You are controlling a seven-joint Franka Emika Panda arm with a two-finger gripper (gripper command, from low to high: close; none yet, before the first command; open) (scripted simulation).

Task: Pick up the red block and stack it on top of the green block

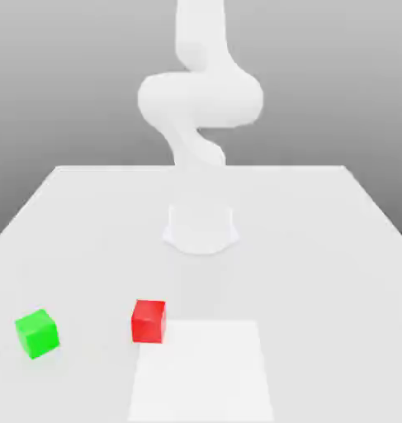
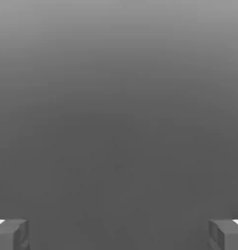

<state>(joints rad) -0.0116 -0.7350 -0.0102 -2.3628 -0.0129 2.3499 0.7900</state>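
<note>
The red block (image 1: 148, 320) rests on the white table, near the front, a little to the exterior view's left of centre. The green block (image 1: 37, 333) sits further toward the exterior view's left, apart from the red one by about two block widths. The white arm rises from its base (image 1: 201, 229) at the table's middle and bends upward out of frame. In the hand view my gripper (image 2: 119, 234) is open, its two grey fingertips (image 2: 10, 234) set wide apart with nothing between them, facing a plain grey background.
A brighter white square patch (image 1: 202, 372) lies on the table (image 1: 319, 248) just beside the red block, toward the front. The table's edges run along the back and both sides.
</note>
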